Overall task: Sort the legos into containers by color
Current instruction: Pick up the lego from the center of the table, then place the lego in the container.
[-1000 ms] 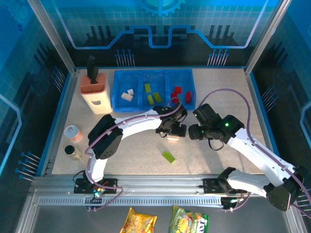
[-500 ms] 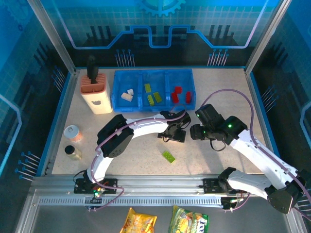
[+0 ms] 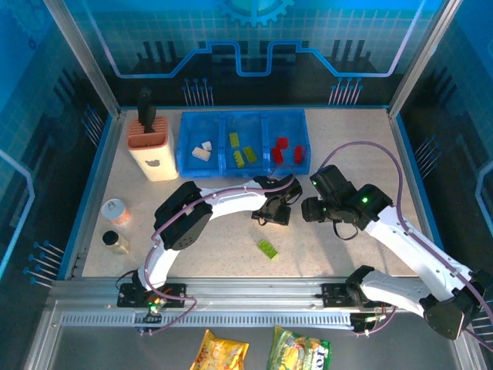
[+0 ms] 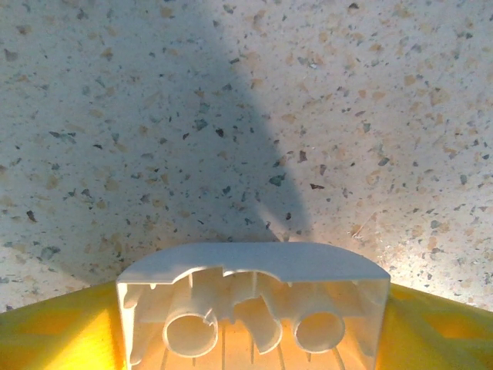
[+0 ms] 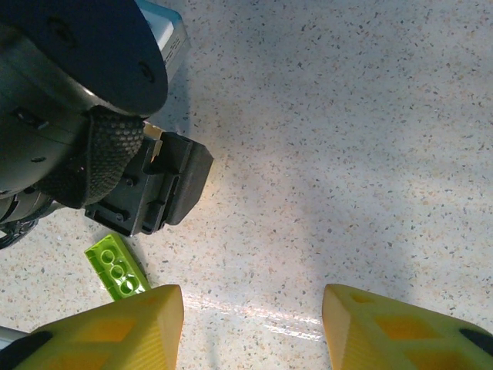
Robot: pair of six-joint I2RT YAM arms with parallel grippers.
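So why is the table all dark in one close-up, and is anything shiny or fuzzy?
Left wrist view: a broad shadow darkens the speckled table, while the cream brick glows warm and sharp. Right wrist view: a thin glare streak near the bottom, green brick crisp. Top external view: blue glow round the walls.

Overhead; wrist cameras close over table [image 3: 216, 239]
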